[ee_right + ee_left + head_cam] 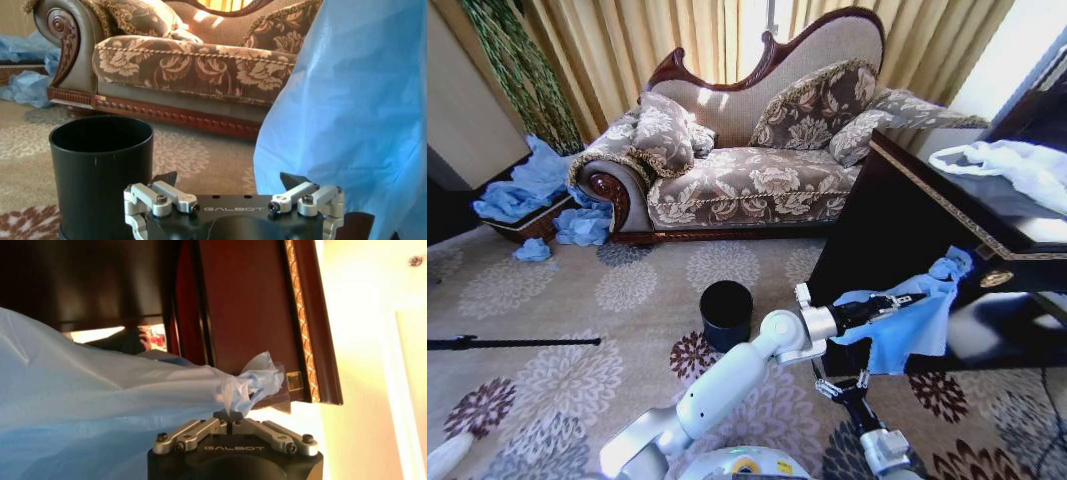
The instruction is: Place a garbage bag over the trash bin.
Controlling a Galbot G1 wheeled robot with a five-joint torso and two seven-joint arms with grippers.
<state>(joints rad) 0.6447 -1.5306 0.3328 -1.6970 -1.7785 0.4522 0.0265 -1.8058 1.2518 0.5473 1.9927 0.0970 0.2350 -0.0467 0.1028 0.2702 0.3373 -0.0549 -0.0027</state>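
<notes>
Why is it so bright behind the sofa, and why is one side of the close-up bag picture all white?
Head view: sun glows through the curtains behind the sofa. Left wrist view: glare washes out the wall beside the dark cabinet, where the left gripper pinches the garbage bag.

Thin, wrinkled, translucent plastic is being shown by the bag (pixel 905 335); smooth matt black sides by the bin (pixel 101 175); glossy dark wood by the bench (pixel 907 215); patterned cloth by the sofa (pixel 747 185).
</notes>
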